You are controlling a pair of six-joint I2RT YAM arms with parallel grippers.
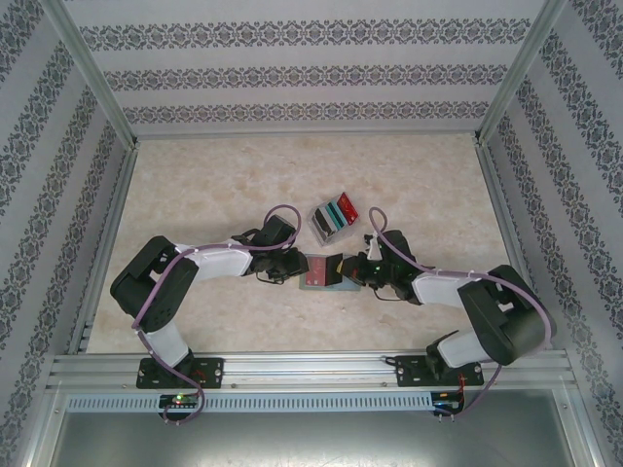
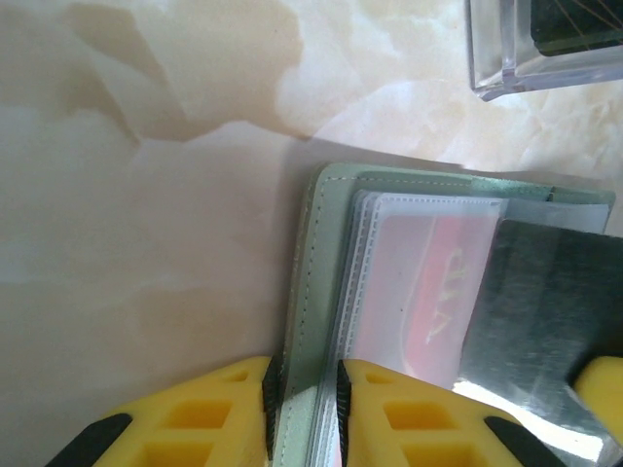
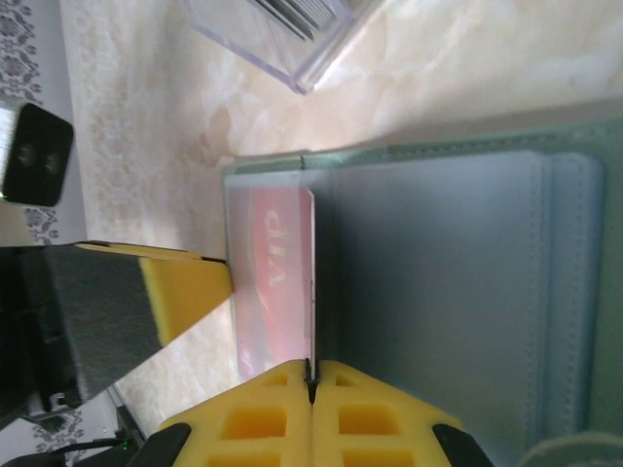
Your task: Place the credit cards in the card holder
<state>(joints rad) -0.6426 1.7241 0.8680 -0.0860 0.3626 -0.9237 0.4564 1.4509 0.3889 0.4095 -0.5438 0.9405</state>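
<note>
1 red card (image 2: 428, 287) hazy inside card holder (image 2: 313, 292) | grey card (image 2: 555, 311) (cropped)

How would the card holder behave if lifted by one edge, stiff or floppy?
Probably floppy: the card holder is a thin stitched cover with loose clear sleeves, so it may sag or fold. Likely light and apt to slide on the smooth table, which may be why the left gripper pinches its edge.

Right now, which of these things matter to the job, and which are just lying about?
Part of the job:
card holder, clamped by the left gripper
dark grey card, pinched in the right gripper
red card, already sleeved
spare cards

Just lying about:
clear tray
arm cables
</note>
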